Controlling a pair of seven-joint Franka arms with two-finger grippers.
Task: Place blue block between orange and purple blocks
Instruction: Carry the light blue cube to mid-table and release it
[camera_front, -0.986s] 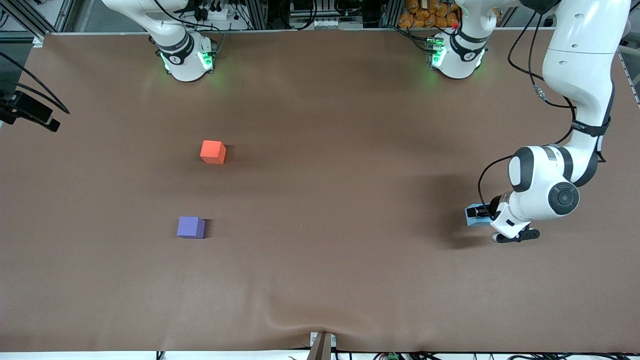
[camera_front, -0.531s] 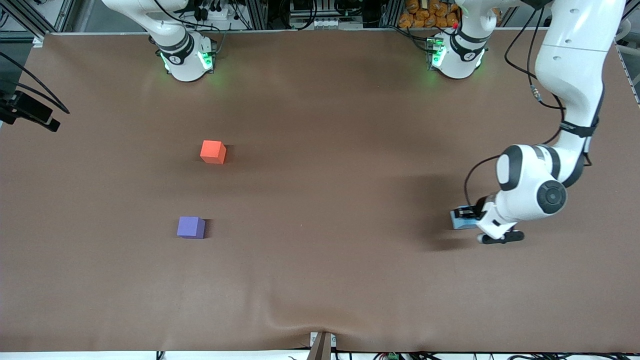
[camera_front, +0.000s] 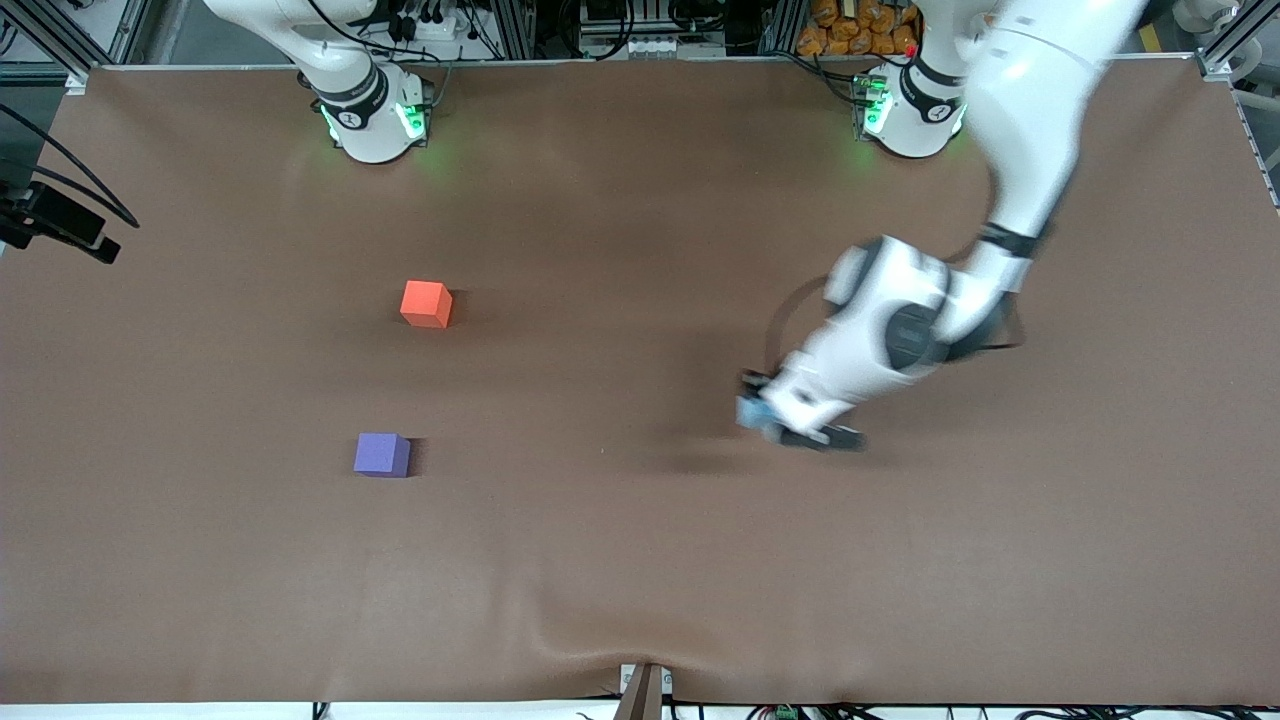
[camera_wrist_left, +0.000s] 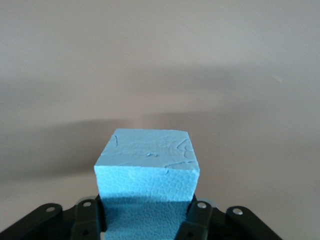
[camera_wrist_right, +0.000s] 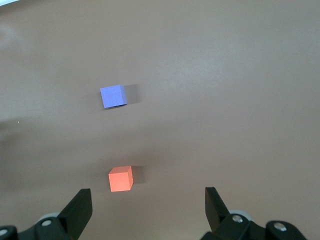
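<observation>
We see the left hand (camera_front: 762, 408) clamped on the blue block (camera_front: 750, 410), right of centre in the front view, up over bare bench (camera_front: 620, 560) with its shadow below. In the left wrist view the blue block (camera_wrist_left: 148, 167) sits squarely between the fingers (camera_wrist_left: 200, 220), held on two facing sides near its base, top face clear.

We judge it a foam cube: pebbled, creased surface, so probably very light, slightly squashy, not slippery, not fragile. Flat parallel faces suit a pinch like this one; too hard a squeeze could dent it.

The orange block (camera_front: 426, 303) lies left of centre, the purple block (camera_front: 382, 454) below it in the frame, nearer the front camera, well apart with a bare gap between. That gap is the target, and the blue block is well short of it.

The right hand (camera_wrist_right: 148, 210) waits with fingers spread wide, empty, looking down on both blocks; its fingers show at the far left edge of the front view.
</observation>
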